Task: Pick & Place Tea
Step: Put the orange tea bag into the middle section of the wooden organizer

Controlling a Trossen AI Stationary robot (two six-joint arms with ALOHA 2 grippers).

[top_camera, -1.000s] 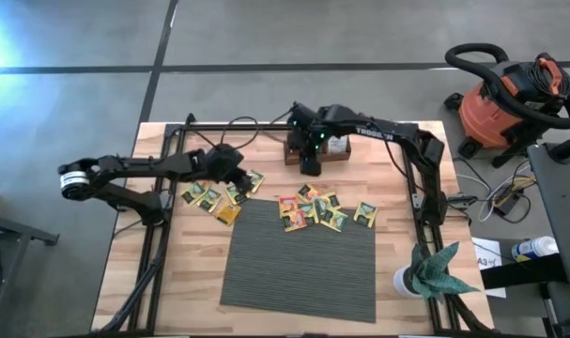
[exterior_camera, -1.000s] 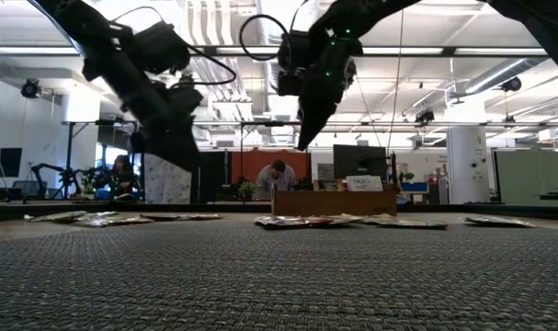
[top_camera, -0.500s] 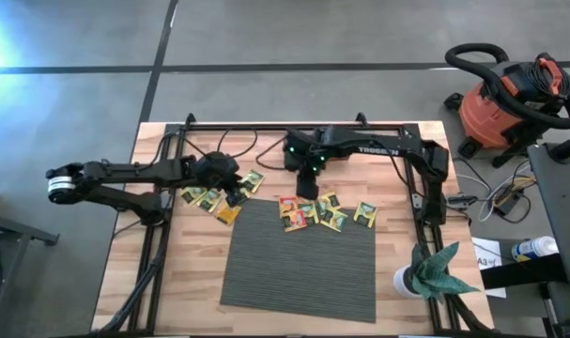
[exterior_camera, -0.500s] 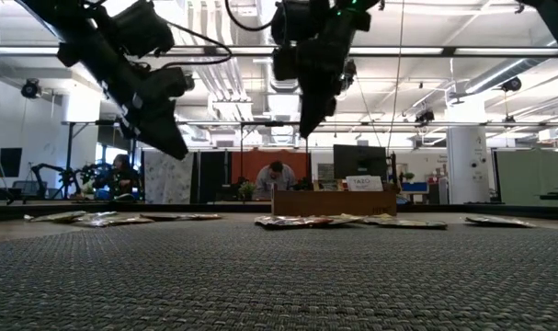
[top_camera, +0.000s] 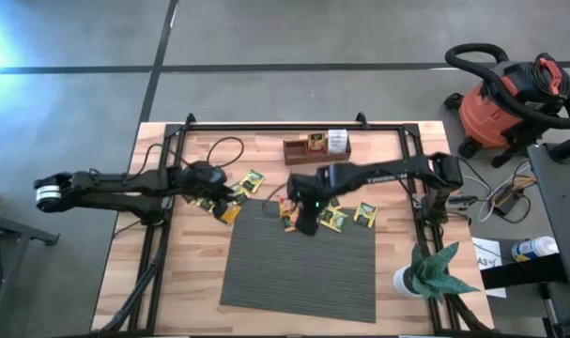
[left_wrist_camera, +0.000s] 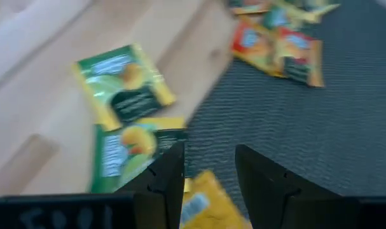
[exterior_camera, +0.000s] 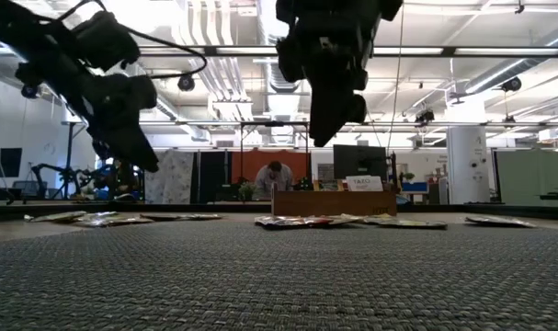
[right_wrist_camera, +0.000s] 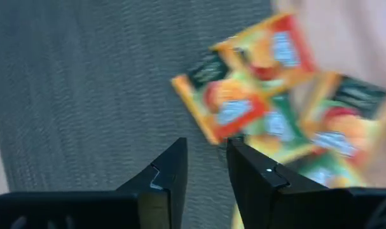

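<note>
Tea (top_camera: 333, 218) is scattered at the right gripper's (top_camera: 305, 225) three o'clock; nothing gripped, fingers parted. Left gripper (top_camera: 230, 194) likewise.

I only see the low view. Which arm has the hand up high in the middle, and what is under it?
Observer: That is the right hand. From above, it hangs over the mat's far edge, beside the middle tea pile.
Operator: Is it holding any tea?
Observer: No. Its wrist view shows open fingers with nothing between them.
Operator: And the other one?
Observer: The left hand is above the left tea pile, off the mat.
</note>
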